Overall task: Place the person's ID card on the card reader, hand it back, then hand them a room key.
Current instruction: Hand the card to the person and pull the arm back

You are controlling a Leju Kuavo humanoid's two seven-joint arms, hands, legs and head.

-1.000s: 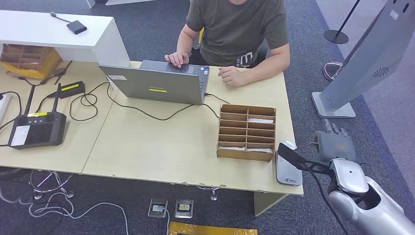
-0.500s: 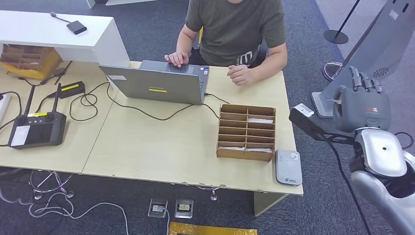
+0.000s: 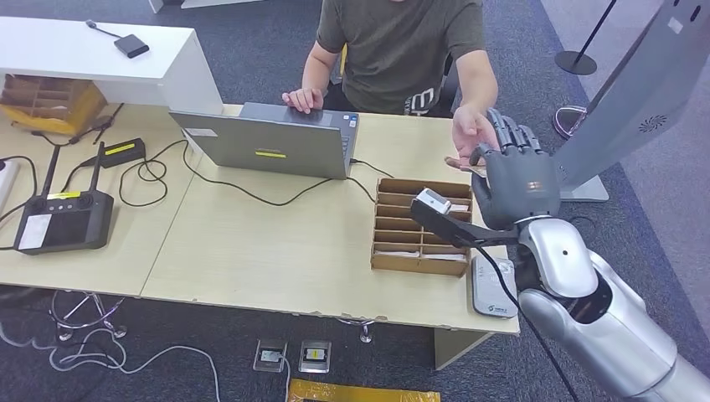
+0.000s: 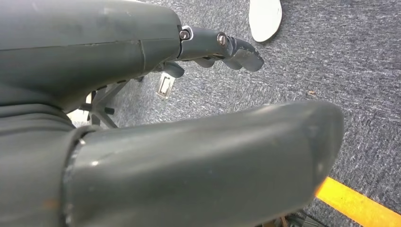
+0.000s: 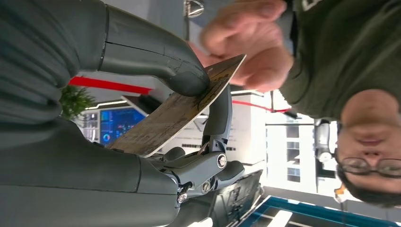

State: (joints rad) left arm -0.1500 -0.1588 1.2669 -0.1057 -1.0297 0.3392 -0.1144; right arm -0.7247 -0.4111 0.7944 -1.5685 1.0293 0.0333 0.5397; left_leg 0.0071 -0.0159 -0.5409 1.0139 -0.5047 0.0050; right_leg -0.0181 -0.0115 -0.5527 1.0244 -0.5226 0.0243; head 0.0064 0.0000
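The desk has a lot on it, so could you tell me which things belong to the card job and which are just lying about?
Job:
- card, pinched in right hand
- person's hand, reaching for it
- card reader
- cardboard organizer

Lying about:
- laptop
- black controller
- cables

A pale wooden counter (image 3: 251, 251) fills the middle of the head view. An open grey laptop (image 3: 272, 142) stands at its upper centre, back toward the camera, with a black cable (image 3: 251, 191) trailing from it across the surface. At the left edge sits a black controller with two antennas (image 3: 63, 219), and just above it a small black device with a yellow label (image 3: 120, 152). A white shelf unit (image 3: 109, 63) occupies the upper left corner, a brown cardboard tray (image 3: 50, 102) tucked under it. Two floor sockets (image 3: 293, 356) lie at bottom centre on the grey carpet (image 3: 519, 50). A grey kiosk stand (image 3: 624, 100) leans at the upper right.
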